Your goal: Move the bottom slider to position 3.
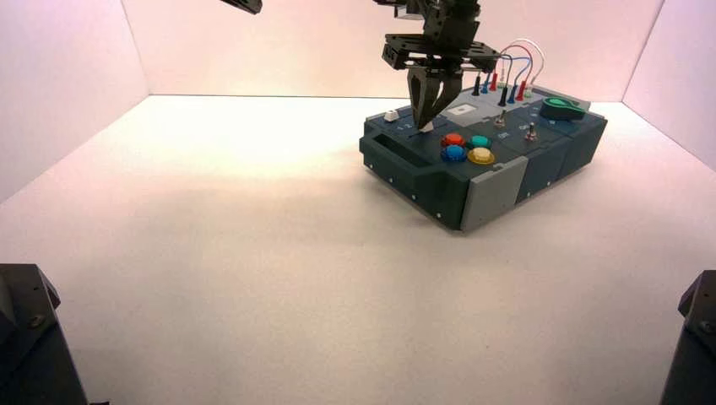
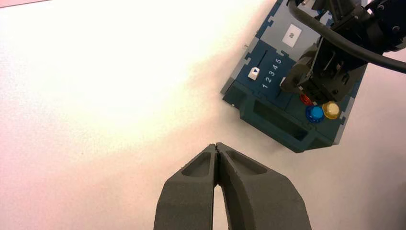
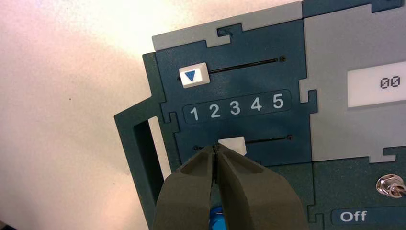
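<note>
Now the right gripper stands over the box, at its left end as the high view shows it, with its two fingers pressed together, tips meeting just at the left edge of the bottom slider. That white knob sits on its dark track below the row of printed digits, roughly under the span between 2 and position 3, with the fingertips touching or just beside its near-left corner; whether they truly touch I cannot tell. Across the digits the twin slider, marked with a blue triangle, rests at the far left of its own track, above the 1. To the right of the sliders a white display reads 00, and a metal toggle stands above the label Off. Beyond these, seen from high, are four round buttons in red, teal, blue and yellow, a green knob, and coloured wires at the back. Well away from the box the left gripper hangs over the bare table, its fingers shut together on nothing.
</note>
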